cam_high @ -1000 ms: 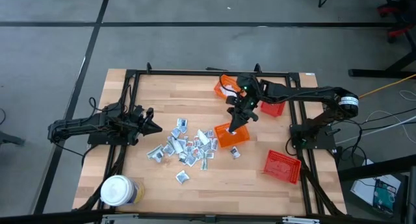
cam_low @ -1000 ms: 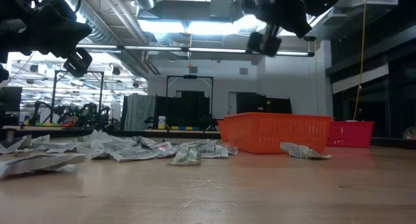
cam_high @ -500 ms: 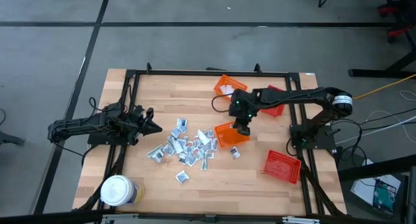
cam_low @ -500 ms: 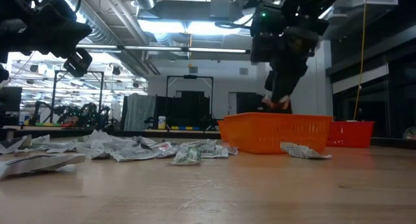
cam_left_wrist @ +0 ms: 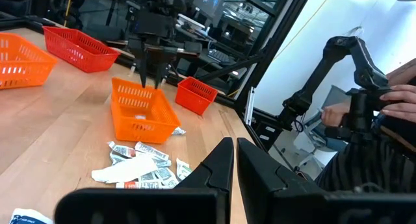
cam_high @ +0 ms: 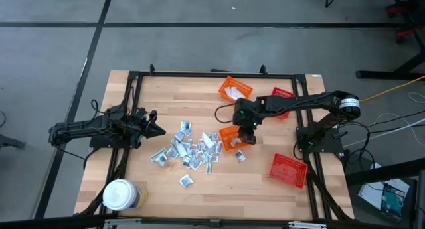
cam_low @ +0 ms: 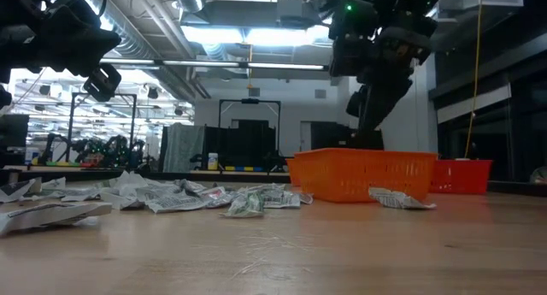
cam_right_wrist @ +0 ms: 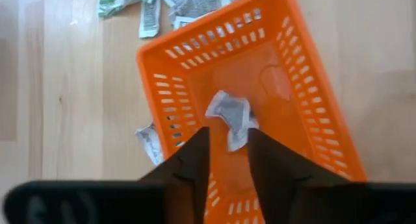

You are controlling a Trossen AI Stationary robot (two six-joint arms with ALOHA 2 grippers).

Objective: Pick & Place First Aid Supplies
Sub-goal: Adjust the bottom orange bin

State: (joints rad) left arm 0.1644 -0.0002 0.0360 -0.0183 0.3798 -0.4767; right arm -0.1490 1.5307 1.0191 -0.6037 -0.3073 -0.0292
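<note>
Two dark, jointed arms (cam_high: 99,128) (one shows a green light).

A loose heap of small flat silvery-white sachets (cam_high: 189,149) with blue and red print lies at the table's middle. One stray packet (cam_high: 240,156) sits at about 3 o'clock of the heap; another (cam_high: 186,181) at 6 o'clock. A crumpled sachet (cam_right_wrist: 231,117) lies on the orange basket's (cam_right_wrist: 312,120) floor.

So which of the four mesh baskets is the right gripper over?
The orange mesh basket beside the sachet pile, mid-table, with one crumpled silvery sachet inside; the right gripper hangs directly above it, fingers parted.
</note>
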